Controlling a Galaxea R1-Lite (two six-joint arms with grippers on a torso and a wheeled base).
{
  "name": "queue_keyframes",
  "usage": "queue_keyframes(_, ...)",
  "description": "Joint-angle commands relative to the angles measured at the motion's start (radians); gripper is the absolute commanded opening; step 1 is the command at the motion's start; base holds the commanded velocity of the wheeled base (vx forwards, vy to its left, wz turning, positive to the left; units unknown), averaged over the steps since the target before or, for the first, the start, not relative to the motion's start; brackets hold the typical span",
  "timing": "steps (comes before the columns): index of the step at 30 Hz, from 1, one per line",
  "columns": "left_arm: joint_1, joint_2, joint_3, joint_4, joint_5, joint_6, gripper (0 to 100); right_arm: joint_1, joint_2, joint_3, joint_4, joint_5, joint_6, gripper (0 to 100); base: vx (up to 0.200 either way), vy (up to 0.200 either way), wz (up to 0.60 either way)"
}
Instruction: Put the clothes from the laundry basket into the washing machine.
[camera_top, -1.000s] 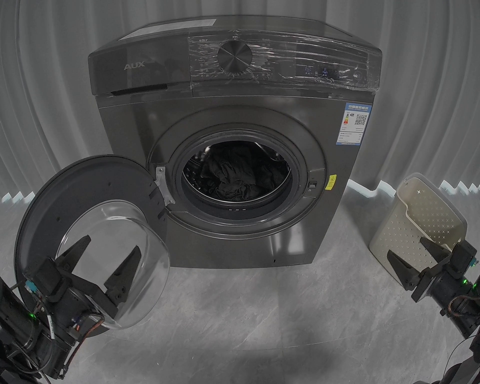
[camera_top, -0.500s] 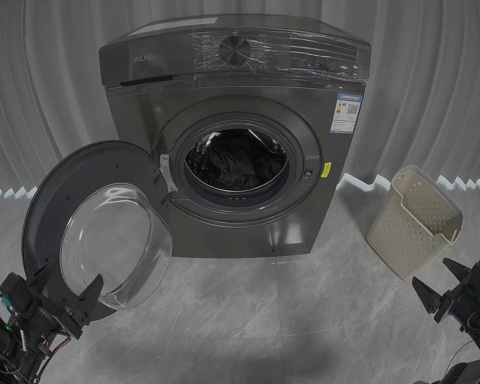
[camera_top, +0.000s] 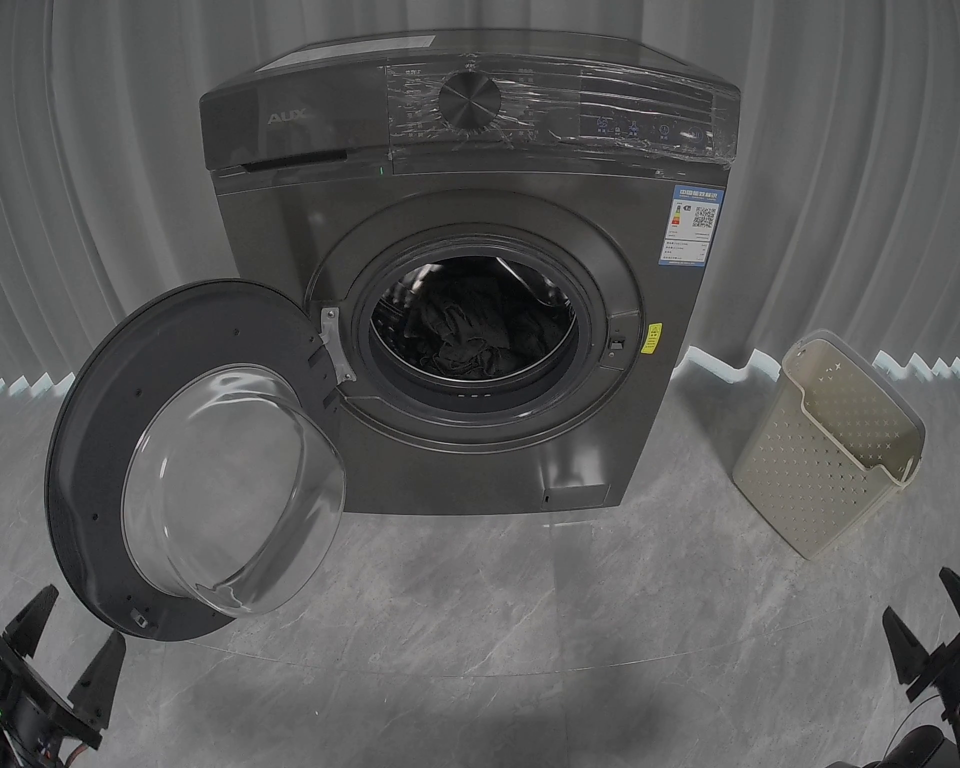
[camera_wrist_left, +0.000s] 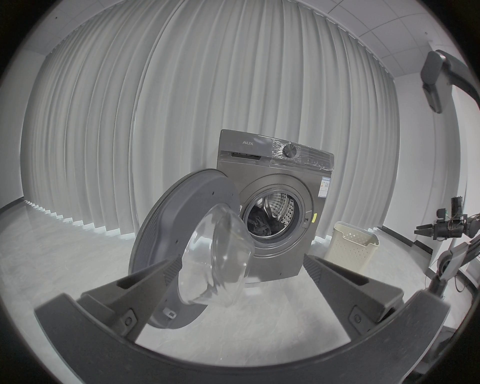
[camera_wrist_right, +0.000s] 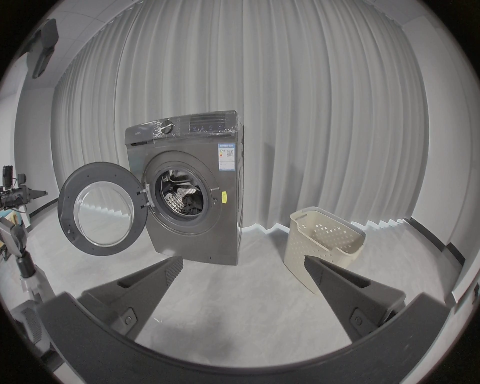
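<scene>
left gripper (camera_top: 75, 625): low at the near left corner of the head view, just below the bottom rim of the open door (camera_top: 110, 420) and apart from it; its 2 fingers (camera_wrist_left: 145, 287) are spread wide with nothing between them. right gripper (camera_top: 918, 597): low at the near right corner, on the near side of the laundry basket (camera_top: 800, 480) and apart from it; its 2 fingers (camera_wrist_right: 350, 295) are spread wide and hold nothing. washing machine (camera_top: 470, 200): front-loader, standing on the floor (camera_top: 520, 610) against a pleated curtain (camera_top: 850, 150). the door is swung fully out to the robot's left on its hinge, with the glass bowl facing the robot. clothes (camera_top: 470, 325): a dark heap inside the drum, behind the round opening. the laundry basket is pale and perforated and stands on the floor to the right of the machine, near the curtain and well apart from the door, its inner walls showing. open room: a broad stretch of bare floor lies between the 2 grippers and the machine front. it is bounded on the left by the door's rim and on the right by the basket.
</scene>
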Motion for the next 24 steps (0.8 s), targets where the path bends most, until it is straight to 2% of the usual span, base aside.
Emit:
queue_keyframes(1,0.17,-0.276,0.018,0.196,-0.125,0.011,100,-0.074,-0.314,0.018,0.214,0.029,-0.009,100,0.0,0.0,0.0)
queue_keyframes(5,0.19,-0.273,0.018,0.208,-0.116,0.019,100,-0.076,-0.314,0.018,0.224,0.013,0.009,100,0.0,0.0,0.0)
queue_keyframes(6,0.204,-0.273,0.018,0.216,-0.113,0.022,100,-0.077,-0.314,0.018,0.224,-0.002,0.012,100,0.0,0.0,0.0)
queue_keyframes(7,0.228,-0.273,0.018,0.223,-0.108,0.033,100,-0.077,-0.314,0.018,0.226,-0.036,0.012,100,0.0,0.0,0.0)
queue_keyframes(9,0.261,-0.276,0.018,0.254,-0.099,0.057,100,-0.077,-0.314,0.018,0.231,-0.071,-0.009,100,0.0,0.0,0.0)
queue_keyframes(11,0.307,-0.288,0.018,0.289,-0.088,0.074,100,-0.093,-0.313,0.018,0.232,-0.056,-0.026,100,0.0,0.0,0.0)
queue_keyframes(12,0.342,-0.323,0.018,0.315,-0.102,0.06,100,-0.103,-0.314,0.018,0.232,-0.04,-0.023,100,0.0,0.0,0.0)
queue_keyframes(13,0.36,-0.363,0.016,0.331,-0.142,0.073,100,-0.114,-0.316,0.018,0.232,-0.027,-0.017,100,0.0,0.0,0.0)
queue_keyframes(15,0.353,-0.363,0.018,0.319,-0.179,0.076,100,-0.18,-0.346,0.018,0.241,-0.01,-0.029,100,0.0,0.0,0.0)
queue_keyframes(16,0.353,-0.359,0.018,0.315,-0.168,0.06,100,-0.215,-0.386,0.018,0.246,-0.017,-0.032,100,0.0,0.0,0.0)
queue_keyframes(17,0.353,-0.36,0.018,0.315,-0.163,0.059,100,-0.217,-0.392,0.018,0.246,-0.02,-0.035,100,0.0,0.0,0.0)
queue_keyframes(20,0.354,-0.362,0.018,0.312,-0.096,0.037,100,-0.202,-0.392,0.013,0.257,-0.01,-0.035,100,0.0,0.0,0.0)
queue_keyframes(22,0.354,-0.362,0.018,0.312,-0.05,0.054,100,-0.195,-0.392,0.007,0.271,-0.017,-0.035,100,0.0,0.0,0.0)
queue_keyframes(24,0.354,-0.362,0.018,0.314,-0.032,0.086,100,-0.202,-0.392,0.012,0.261,-0.008,-0.043,100,0.0,0.0,0.0)
